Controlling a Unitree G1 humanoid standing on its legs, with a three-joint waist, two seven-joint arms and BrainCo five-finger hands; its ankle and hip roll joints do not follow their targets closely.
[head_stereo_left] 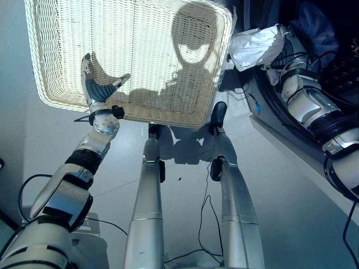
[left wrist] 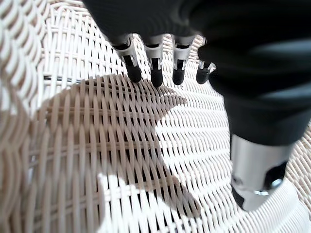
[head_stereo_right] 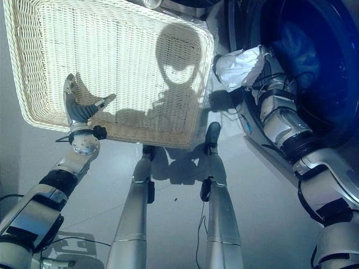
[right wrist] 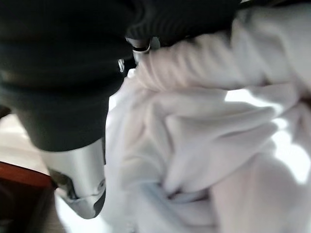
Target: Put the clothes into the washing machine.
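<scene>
So, left eye view first: the wide cream woven-wicker basket [head_stereo_left: 129,50] sits on the floor, tipped w/ its flat bottom bare, and it's the landmark here. The left hand [head_stereo_left: 95,87] rests over the basket's near-left rim, probably steadying it or just parked. Just off the basket's far-right corner, the right hand [head_stereo_left: 279,38] carries a crumpled white cloth bundle [head_stereo_left: 255,47] toward the dark round opening of the washing machine [head_stereo_left: 314,33], which lies right of the basket; something blue shows inside the drum.

Right eye view: same layout. The bundle is held up off the floor, between basket corner and machine opening, not yet inside — likely so it clears the door lip.

Left wrist view: silver, dark-tipped fingers [left wrist: 155,68] are straight-ish, relaxed, hovering above the tight criss-cross weave, holding nothing. Weave looks stiff, ribbed, pale.

Right wrist view: soft, thick, folded white fabric bunched against the hand, thumb alongside it; fingers buried in the cloth, so can't tell how they're set. Cloth looks floppy, apt to droop or snag on the opening.
</scene>
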